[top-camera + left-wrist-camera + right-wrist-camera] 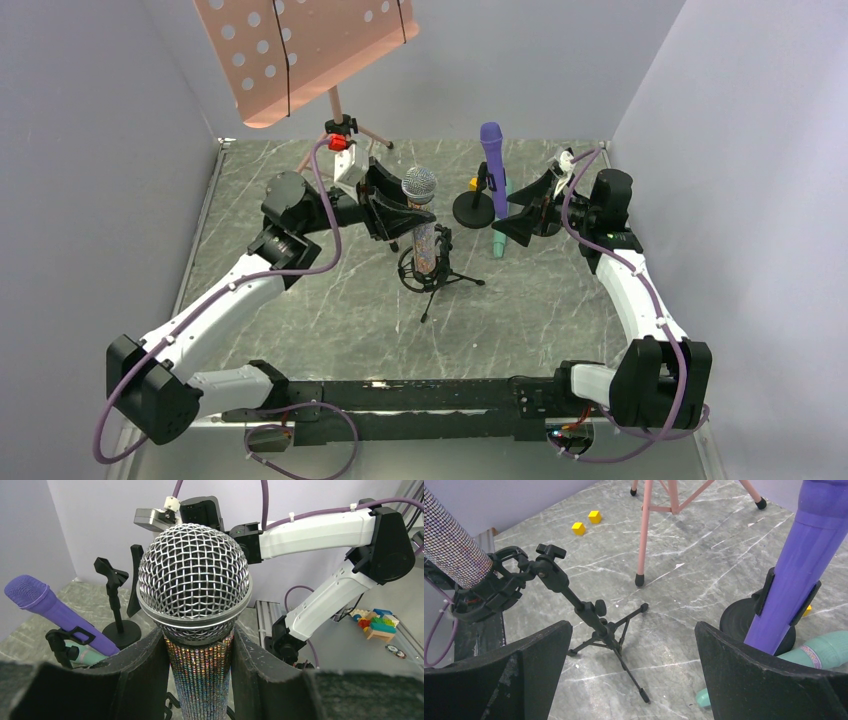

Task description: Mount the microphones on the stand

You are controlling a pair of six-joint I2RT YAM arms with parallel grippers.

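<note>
The glittery bronze microphone (421,222) with the silver mesh head (194,580) stands upright in the shock mount (494,587) of a small black tripod stand (432,272). My left gripper (420,218) is shut on its glitter body (200,680) just under the head. The purple microphone (492,165) stands upright in a stand's clip (791,597). The mint-green microphone (498,243) lies on the table beside it (819,652). My right gripper (515,222) is open and empty (634,670), next to the purple microphone and above the green one.
A pink sheet-music stand (300,50) rises at the back, its legs (644,530) on the marble floor. Two yellow cubes (586,522) lie near it. A black round-base stand (114,575) with an empty clip stands beneath my right gripper. Walls enclose three sides.
</note>
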